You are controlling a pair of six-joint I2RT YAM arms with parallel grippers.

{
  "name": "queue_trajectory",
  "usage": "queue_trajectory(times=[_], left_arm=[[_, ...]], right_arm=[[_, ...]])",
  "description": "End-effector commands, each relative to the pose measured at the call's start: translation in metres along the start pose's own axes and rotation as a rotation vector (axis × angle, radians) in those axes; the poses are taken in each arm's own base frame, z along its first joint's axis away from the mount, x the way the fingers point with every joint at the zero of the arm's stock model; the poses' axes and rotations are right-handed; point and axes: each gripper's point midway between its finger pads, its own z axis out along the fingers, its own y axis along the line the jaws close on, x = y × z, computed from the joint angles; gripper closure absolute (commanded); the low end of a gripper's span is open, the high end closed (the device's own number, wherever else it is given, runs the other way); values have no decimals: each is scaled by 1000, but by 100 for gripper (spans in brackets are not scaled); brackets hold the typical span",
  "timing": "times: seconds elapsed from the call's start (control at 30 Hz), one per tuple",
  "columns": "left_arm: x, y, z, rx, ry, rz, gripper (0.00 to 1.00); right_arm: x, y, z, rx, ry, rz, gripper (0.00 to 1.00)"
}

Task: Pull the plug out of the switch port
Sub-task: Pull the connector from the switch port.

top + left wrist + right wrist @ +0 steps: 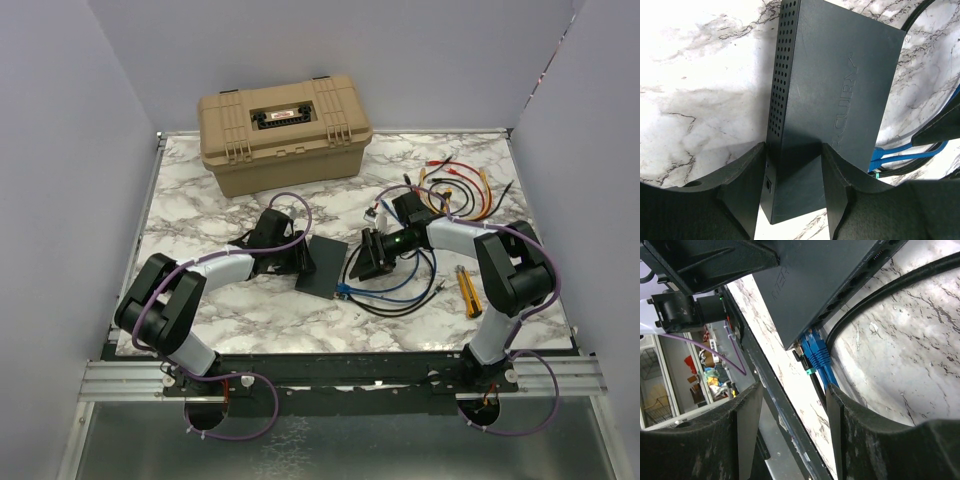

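Closest to me, the two arms rise from the near edge of the marbled worktop [200, 215] and bend inward until they almost meet near its middle. The switch [325, 265] lies there, a thin black box set at an angle between the two tools.

The left tool [298, 262] is at its left end. In the left wrist view, one finger [742, 190] runs along the vented side wall and the other [840, 192] overlaps the top face. They stand part open over the box's edge, not clamped on it.

The right tool [365, 260] hangs just beside the switch on the other side, its fingers spread wide with nothing between them. Just ahead of them, and apart from them, a blue plug [816, 354] sits in a port at the near corner of the switch. A second blue one is packed against it.

Loops of black and blue cable [405, 285] trail off to the right, and a yellow knife [467, 290] lies beyond them. Farther back is a tangle of red, orange and yellow leads [460, 185]. At the far edge stands a tan toolbox [283, 130], lid down.
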Motion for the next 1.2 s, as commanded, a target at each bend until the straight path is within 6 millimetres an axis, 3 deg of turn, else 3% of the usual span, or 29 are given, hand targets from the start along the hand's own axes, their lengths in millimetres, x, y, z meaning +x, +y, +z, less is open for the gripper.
queue_trajectory(times=[0.0, 0.5, 0.87, 1.17], left_arm=[[47, 41, 1, -144, 151, -13, 51], [54, 43, 4, -147, 166, -31, 56], [39, 35, 8, -134, 138, -34, 59], [24, 26, 14, -123, 117, -34, 58]], right_arm=[[2, 5, -2, -6, 0, -22, 43], [-11, -17, 14, 64, -23, -64, 40], [-40, -17, 45, 72, 9, -80, 53], [-52, -11, 54, 43, 5, -71, 57]])
